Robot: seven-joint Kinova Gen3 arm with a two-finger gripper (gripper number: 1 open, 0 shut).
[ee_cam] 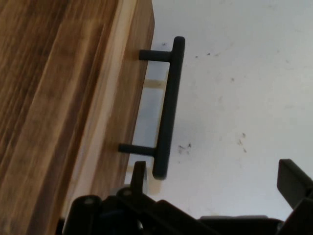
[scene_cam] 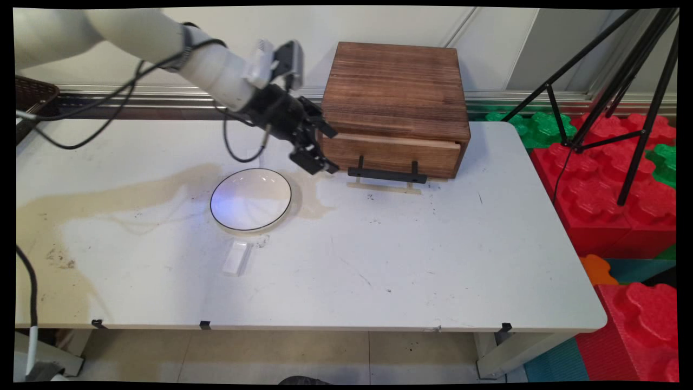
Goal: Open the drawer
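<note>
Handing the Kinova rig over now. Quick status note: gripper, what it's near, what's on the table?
Gripper: the black two-finger gripper is open and holds nothing. It sits at the left end of the brown wooden drawer box, close to the end of the black bar handle but, in the hand view, not around it.
Things: the drawer looks shut. A white round plate with a dark rim lies on the white table just below the gripper; a small white rectangular block lies in front of the plate.
</note>
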